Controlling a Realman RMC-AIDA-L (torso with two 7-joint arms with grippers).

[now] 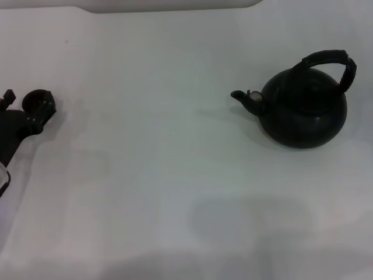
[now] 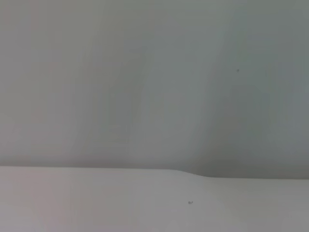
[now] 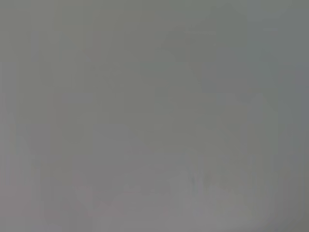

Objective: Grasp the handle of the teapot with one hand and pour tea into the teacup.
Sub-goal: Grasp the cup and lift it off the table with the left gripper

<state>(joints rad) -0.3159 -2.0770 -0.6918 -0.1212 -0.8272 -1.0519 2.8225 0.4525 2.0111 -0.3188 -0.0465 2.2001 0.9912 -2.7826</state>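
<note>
The black round teapot (image 1: 303,111) stands on the white table (image 1: 151,163) at the right of the head view. Its short spout (image 1: 242,97) points toward the table's middle, and its thick arched handle (image 1: 332,61) rises over the top, untouched. The tiny dark teacup (image 1: 35,98) sits at the far left. My left gripper (image 1: 26,105) is right at the cup, its two fingers spread wide; one fingertip (image 1: 45,111) overlaps the cup's near side. Whether it touches the cup I cannot tell. My right gripper is out of view.
The table's far edge (image 1: 169,9) runs along the top of the head view. The left wrist view shows only pale surface with an edge line (image 2: 145,169). The right wrist view is plain grey.
</note>
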